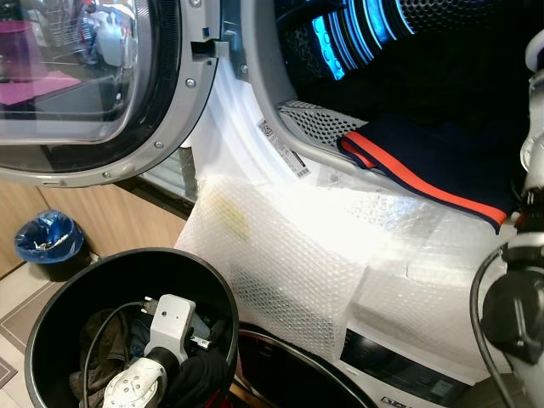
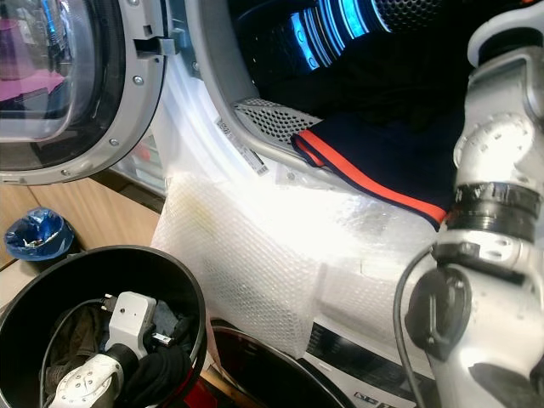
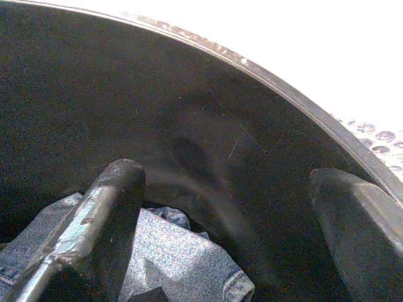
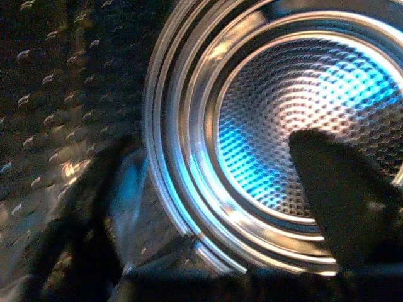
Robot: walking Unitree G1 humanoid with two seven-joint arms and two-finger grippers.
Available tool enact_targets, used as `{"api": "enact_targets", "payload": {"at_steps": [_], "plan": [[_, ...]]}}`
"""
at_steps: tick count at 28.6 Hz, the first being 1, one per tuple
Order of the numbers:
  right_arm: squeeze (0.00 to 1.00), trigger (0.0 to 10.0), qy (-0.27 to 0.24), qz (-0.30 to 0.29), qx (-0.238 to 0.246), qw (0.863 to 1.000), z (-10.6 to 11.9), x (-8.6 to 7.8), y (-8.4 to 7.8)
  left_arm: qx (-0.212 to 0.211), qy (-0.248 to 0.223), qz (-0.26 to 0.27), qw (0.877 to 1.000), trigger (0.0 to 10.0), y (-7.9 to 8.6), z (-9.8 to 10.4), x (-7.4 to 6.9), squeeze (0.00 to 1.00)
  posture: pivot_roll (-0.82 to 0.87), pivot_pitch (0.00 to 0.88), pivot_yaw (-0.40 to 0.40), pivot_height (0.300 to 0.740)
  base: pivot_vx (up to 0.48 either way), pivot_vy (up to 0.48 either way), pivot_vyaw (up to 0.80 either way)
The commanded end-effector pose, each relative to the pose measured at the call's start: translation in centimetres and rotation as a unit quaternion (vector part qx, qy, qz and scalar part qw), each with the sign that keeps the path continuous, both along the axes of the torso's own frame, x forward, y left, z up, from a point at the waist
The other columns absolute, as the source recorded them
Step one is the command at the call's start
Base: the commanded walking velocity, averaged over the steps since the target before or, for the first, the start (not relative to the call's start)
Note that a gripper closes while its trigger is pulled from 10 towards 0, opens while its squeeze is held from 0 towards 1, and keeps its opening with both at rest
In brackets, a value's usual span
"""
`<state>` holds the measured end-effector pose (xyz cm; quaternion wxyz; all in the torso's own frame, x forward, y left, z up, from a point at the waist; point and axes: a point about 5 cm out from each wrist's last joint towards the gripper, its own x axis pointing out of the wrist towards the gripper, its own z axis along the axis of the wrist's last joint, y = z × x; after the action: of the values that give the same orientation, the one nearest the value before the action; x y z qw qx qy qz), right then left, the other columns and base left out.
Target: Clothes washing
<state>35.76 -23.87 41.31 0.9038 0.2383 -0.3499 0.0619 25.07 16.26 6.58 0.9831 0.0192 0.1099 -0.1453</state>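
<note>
The washer's drum point(image 1: 399, 42) stands open, lit blue inside. A navy garment with an orange-red stripe point(image 1: 425, 170) hangs out over the drum's lip. My left arm point(image 1: 166, 331) reaches down into a black round bin point(image 1: 51, 314) of dark clothes. Inside the bin my left gripper point(image 3: 233, 182) is open, its fingers point(image 3: 107, 207) wide apart just above a blue denim piece point(image 3: 182, 258), holding nothing. My right arm point(image 2: 493, 255) rises toward the drum. The right gripper point(image 4: 208, 182) points at the drum's perforated back wall point(image 4: 283, 119), open, with nothing between its fingers.
The washer's round glass door point(image 1: 85, 76) is swung open to the left. Bubble wrap point(image 1: 280, 246) covers the machine's front below the opening. A small bin with a blue bag point(image 1: 47, 242) stands on the floor by the wooden cabinet at left.
</note>
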Motion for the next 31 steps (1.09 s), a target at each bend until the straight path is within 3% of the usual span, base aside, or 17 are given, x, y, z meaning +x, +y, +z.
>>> {"api": "enact_targets", "payload": {"at_steps": [1,7,13,16,18,19,21,24,25,28,29,31], "plan": [[0.0,10.0,-0.012,0.025,0.001,1.0,-1.1,-0.9,0.0,0.003,0.014,-0.013,1.0,10.0,-0.5,-0.6,-0.3,0.0,-0.01,0.098,-0.079,0.74,0.0,0.0,0.0],[0.0,10.0,-0.02,0.059,0.012,0.998,-2.6,-1.8,0.2,0.003,0.014,-0.013,1.0,10.0,-0.5,-0.6,-0.4,0.0,-0.02,0.1,-0.079,0.74,0.0,0.0,0.0],[0.0,10.0,-0.021,0.181,0.019,0.983,-7.4,-4.9,3.1,0.003,0.004,-0.014,1.0,10.0,-0.4,-0.2,-0.4,0.0,-0.02,0.114,-0.08,0.74,0.0,0.0,0.0],[0.0,10.0,-0.045,0.247,0.063,0.966,-8.6,-6.9,3.6,0.002,-0.018,-0.005,1.0,10.0,0.1,0.5,-0.4,0.0,-0.01,0.116,-0.081,0.74,0.0,0.0,0.0],[0.0,10.0,-0.071,0.297,0.066,0.95,-8.6,-8.3,4.2,-0.005,-0.063,0.023,0.998,10.0,0.8,1.9,0.0,0.0,-0.01,0.116,-0.083,0.74,0.0,0.0,0.0],[0.0,10.0,-0.071,0.307,0.069,0.947,-8.9,-8.7,4.5,-0.006,-0.108,0.045,0.993,10.0,1.5,3.5,0.3,0.0,0.0,0.115,-0.083,0.74,0.0,0.0,0.0],[0.0,10.0,-0.06,0.297,0.075,0.95,-9.2,-8.6,4.5,-0.005,-0.128,0.044,0.991,10.0,1.7,4.5,0.4,0.0,0.0,0.116,-0.084,0.74,0.0,0.0,0.0],[0.0,10.0,-0.054,0.3,0.086,0.949,-9.4,-8.6,4.7,0.014,-0.157,0.008,0.988,10.0,1.4,6.2,0.5,0.0,0.01,0.113,-0.086,0.74,0.0,0.0,0.0],[0.0,10.0,-0.049,0.302,0.09,0.948,-9.5,-8.3,4.9,0.053,-0.182,-0.051,0.98,10.0,0.6,8.2,0.4,0.0,0.02,0.105,-0.089,0.74,0.0,0.0,0.0],[0.0,10.0,-0.041,0.296,0.099,0.949,-9.5,-7.6,5.0,0.132,-0.203,-0.129,0.962,10.0,-0.5,10.2,0.2,0.0,0.02,0.1,-0.09,0.74,0.0,0.0,0.0],[0.0,10.0,-0.041,0.296,0.099,0.949,-9.5,-7.6,5.0,0.132,-0.203,-0.129,0.962,10.0,-0.5,10.2,0.2,0.0,0.02,0.1,-0.09,0.74,0.0,0.0,0.0],[0.0,10.0,-0.037,0.295,0.106,0.949,-9.5,-7.4,5.0,0.164,-0.209,-0.17,0.949,10.0,-1.1,11.1,-0.1,0.0,0.03,0.098,-0.091,0.74,0.0,0.0,0.0]]}}
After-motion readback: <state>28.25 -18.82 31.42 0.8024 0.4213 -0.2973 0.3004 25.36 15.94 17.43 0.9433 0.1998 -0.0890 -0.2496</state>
